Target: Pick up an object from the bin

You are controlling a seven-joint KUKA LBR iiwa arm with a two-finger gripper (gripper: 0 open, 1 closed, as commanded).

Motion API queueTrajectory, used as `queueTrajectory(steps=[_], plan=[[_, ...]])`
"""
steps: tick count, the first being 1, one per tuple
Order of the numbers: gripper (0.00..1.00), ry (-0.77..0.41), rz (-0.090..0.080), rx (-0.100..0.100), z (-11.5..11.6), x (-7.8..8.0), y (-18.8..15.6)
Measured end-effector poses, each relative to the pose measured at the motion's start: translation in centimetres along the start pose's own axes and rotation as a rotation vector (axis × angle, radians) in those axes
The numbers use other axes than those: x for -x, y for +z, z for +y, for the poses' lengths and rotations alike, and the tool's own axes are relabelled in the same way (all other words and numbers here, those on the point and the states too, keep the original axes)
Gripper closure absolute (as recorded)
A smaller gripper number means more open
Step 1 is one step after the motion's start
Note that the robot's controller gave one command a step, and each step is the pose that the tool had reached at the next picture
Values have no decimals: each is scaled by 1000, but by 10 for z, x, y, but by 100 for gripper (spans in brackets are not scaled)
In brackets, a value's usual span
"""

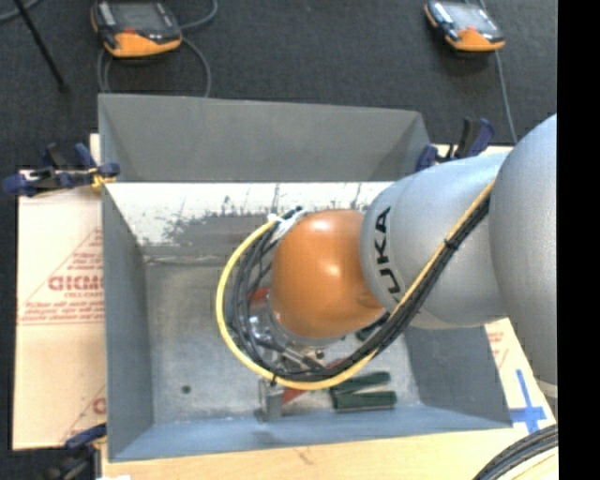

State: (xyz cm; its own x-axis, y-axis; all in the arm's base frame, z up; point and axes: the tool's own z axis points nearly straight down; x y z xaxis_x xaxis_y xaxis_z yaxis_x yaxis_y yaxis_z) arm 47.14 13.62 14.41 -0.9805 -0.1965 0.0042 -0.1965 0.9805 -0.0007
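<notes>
Down low, claw (271,403), green object (366,397) just beside

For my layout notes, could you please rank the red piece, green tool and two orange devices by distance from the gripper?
1. Red piece, right beside the gripper.
2. Green tool, farther to the right.
3. Left device and right device, beyond the bin; too close to call.

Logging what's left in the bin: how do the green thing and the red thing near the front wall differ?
The green thing is dark, long and mostly in sight; the red thing is a small sliver partly under the cables. The red thing lies beside the gripper; the green thing lies farther toward the view's right. Both lie by the front wall of the bin.
</notes>
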Motion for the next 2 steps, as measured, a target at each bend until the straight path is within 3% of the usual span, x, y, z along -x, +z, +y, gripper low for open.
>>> queueTrajectory(steps=[1,2], plan=[[0,0,-1,-1,-63,9,67],[0,-269,-25,-5,-130,-17,71]])
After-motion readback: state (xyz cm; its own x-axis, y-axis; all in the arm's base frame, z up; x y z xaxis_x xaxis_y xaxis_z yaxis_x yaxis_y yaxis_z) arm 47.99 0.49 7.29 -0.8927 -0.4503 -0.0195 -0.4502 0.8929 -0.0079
